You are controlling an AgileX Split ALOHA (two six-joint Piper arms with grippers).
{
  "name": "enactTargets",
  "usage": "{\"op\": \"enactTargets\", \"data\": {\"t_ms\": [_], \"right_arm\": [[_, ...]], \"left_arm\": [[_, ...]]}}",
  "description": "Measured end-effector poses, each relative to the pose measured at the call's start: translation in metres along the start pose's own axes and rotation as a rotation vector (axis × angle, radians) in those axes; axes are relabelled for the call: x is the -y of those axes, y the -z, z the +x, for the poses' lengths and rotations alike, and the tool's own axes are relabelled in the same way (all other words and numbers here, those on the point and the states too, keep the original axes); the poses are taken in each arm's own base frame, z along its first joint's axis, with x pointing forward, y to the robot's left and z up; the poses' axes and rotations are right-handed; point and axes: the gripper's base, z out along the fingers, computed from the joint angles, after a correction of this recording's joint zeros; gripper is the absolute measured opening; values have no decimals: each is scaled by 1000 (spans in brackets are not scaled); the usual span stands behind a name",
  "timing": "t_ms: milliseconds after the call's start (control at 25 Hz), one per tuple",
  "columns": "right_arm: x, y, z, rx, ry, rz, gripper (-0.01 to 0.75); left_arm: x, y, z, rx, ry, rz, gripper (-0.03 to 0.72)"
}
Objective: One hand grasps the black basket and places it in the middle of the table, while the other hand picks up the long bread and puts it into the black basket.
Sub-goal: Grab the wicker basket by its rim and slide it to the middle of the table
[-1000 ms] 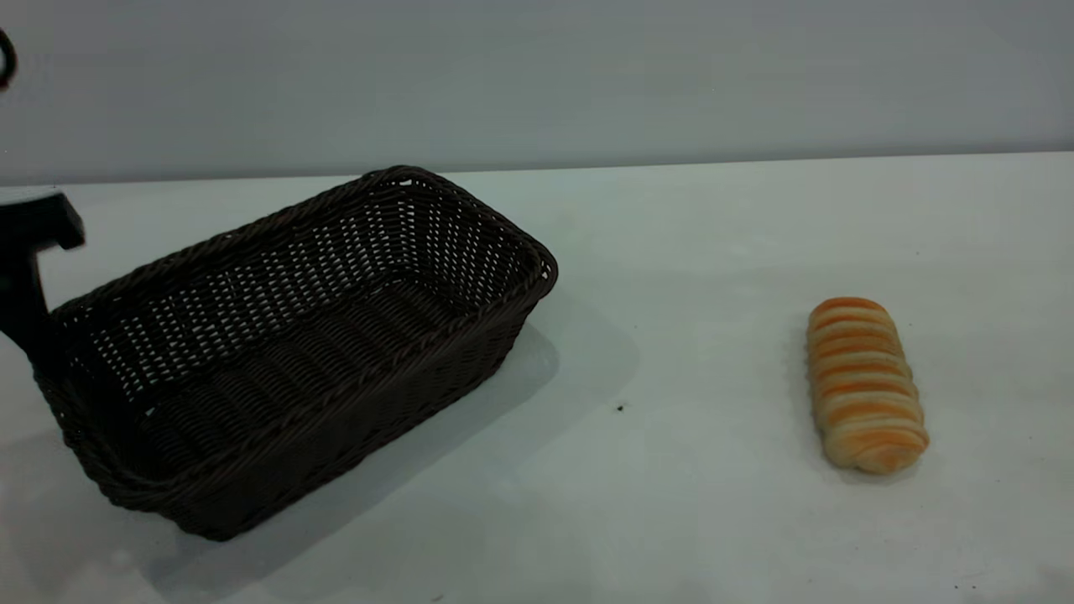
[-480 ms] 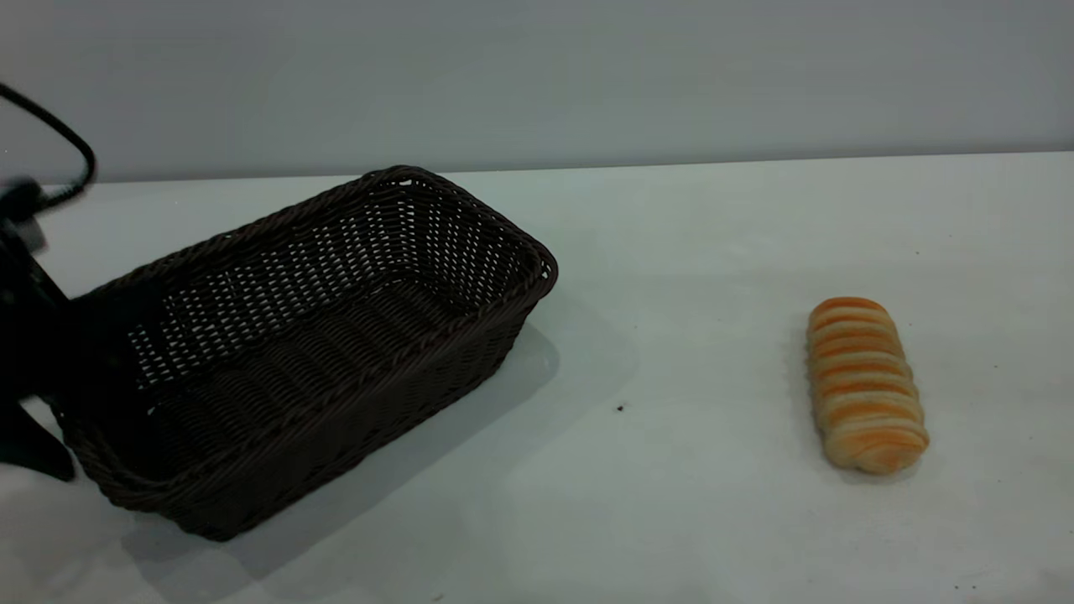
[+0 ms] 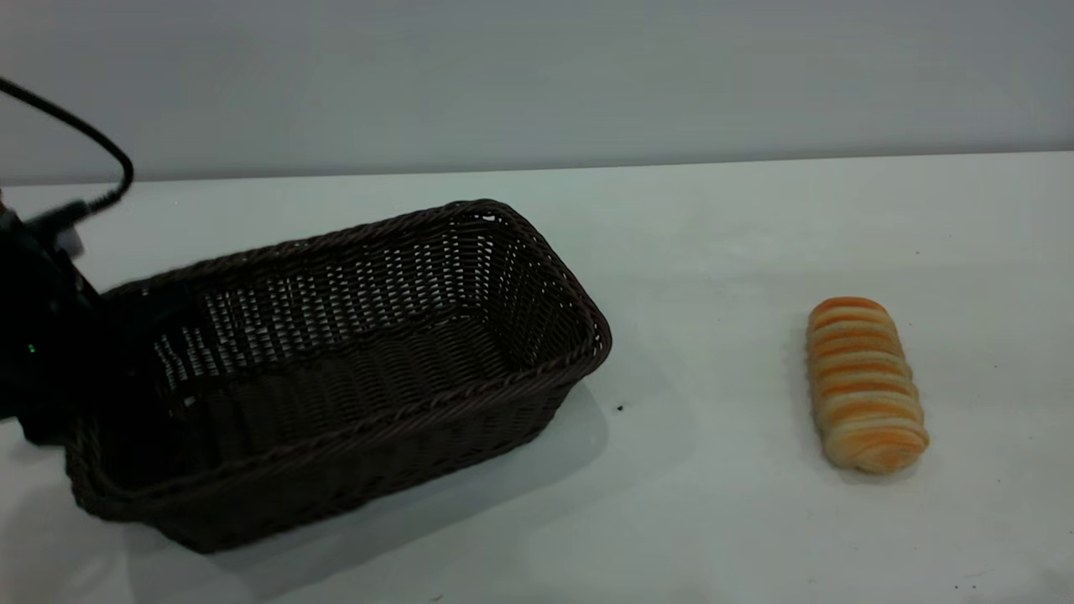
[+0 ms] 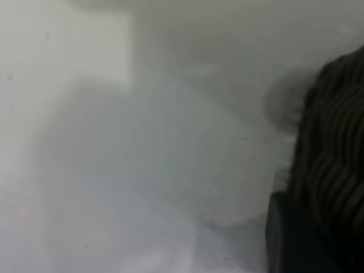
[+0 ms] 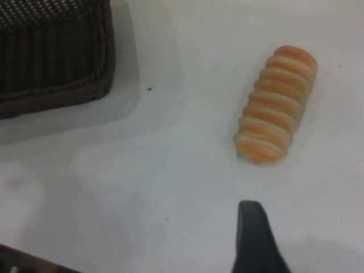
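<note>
**Basket gripped at its end, bread waiting**

White worktop (image 3: 713, 252) under a grey wall. Left tool (image 3: 50, 352), at nine o'clock, sits against the black basket (image 3: 352, 361) at its end rim, apparently gripping it, though how far it is open cannot be told. Right tool (image 5: 256, 239) shows one finger near the long bread (image 3: 864, 384), at three o'clock, untouched, likely poised for pickup.

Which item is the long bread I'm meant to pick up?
On the white table, look right of the big dark basket, across a bare gap. The bread lies there alone: a small oblong golden-orange roll with pale crosswise stripes, the only bright thing there.
</note>
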Motion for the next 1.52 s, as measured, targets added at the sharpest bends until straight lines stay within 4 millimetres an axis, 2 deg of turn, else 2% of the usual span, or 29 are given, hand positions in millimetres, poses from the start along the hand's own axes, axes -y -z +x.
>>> {"op": "enactTargets", "data": {"t_ms": [240,520,640,800,1080,1240,1440,1520], "right_arm": [[0,0,0,0,0,0,450],[0,0,0,0,0,0,450],[0,0,0,1,1,1,450],[0,0,0,2,1,1,450],[0,0,0,2,3,3,450],[1,0,0,2,2,4,450],[1,0,0,2,3,5,450],[1,0,0,1,6,7,450]], "left_arm": [[15,40,-12,46,-169,52,274],[48,52,-41,25,-375,119,274],[64,43,-49,-2,-399,188,274],[82,21,-52,-44,-401,254,274],[90,-14,-44,-101,-401,242,274],[88,-21,-43,-107,-393,233,274],[89,-21,-43,-106,-376,242,274],[89,-21,-43,-107,-367,245,300]]}}
